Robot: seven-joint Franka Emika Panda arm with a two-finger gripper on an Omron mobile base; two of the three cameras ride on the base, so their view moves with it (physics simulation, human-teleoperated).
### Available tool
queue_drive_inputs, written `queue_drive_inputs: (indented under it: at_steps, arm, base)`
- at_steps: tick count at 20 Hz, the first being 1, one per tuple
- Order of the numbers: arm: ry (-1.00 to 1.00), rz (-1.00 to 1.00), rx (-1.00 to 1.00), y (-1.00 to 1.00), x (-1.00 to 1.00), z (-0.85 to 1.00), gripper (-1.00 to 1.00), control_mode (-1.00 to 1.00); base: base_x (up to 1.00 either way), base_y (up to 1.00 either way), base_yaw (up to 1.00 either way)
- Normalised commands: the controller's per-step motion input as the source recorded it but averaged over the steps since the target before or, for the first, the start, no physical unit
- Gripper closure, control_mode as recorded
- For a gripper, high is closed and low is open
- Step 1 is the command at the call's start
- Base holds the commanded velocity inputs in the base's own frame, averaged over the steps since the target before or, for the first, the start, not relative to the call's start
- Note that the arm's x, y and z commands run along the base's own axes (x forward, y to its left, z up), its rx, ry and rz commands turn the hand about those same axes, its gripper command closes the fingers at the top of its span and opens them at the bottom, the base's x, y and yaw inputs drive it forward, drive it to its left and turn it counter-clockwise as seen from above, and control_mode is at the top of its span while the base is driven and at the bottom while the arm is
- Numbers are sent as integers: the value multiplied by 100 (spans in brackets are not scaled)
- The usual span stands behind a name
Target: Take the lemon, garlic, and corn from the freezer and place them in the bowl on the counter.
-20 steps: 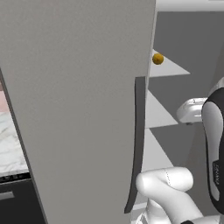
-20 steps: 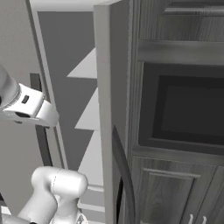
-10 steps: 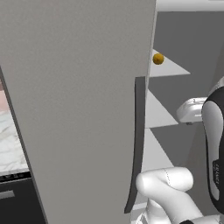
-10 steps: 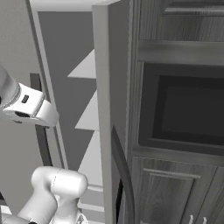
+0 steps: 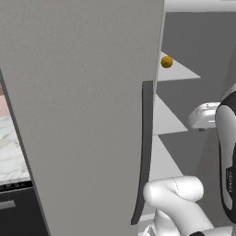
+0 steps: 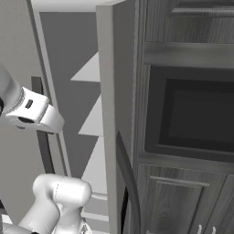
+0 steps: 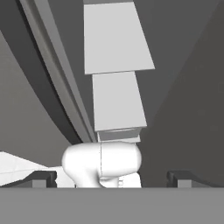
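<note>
The freezer (image 5: 83, 106) stands open, and its wide grey door with a long dark handle (image 5: 145, 152) takes up the left of the left base view. The lemon (image 5: 167, 61), small and yellow-orange, sits on an upper white shelf (image 5: 182, 73) inside. In the hand view my gripper (image 7: 111, 179) is open, its two dark fingertips (image 7: 43, 178) far apart with nothing between them, facing the stacked freezer shelves (image 7: 116, 39). My arm's white wrist (image 6: 32, 112) hangs in front of the compartment, well below the lemon. The garlic, corn and bowl are out of view.
A strip of the marble counter (image 5: 9, 152) shows left of the door, above a dark appliance front (image 5: 18, 212). The freezer's other door (image 6: 106, 114), with a curved dark handle (image 6: 129, 183), stands beside dark wood-grain cabinets (image 6: 173, 205) and a built-in oven (image 6: 196, 114).
</note>
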Motion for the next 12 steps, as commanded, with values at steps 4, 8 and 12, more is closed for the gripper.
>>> queue_drive_inputs:
  at_steps: [4, 8, 12]
  arm:
    - [1, -5, 0, -21, 6, 21, -100, -100]
    - [-17, -2, 0, -36, 10, 3, -100, -100]
    - [-28, 0, 0, -19, 51, 0, -100, -100]
  base:
    - [0, 0, 0]
    - [0, 0, 0]
    - [0, 0, 0]
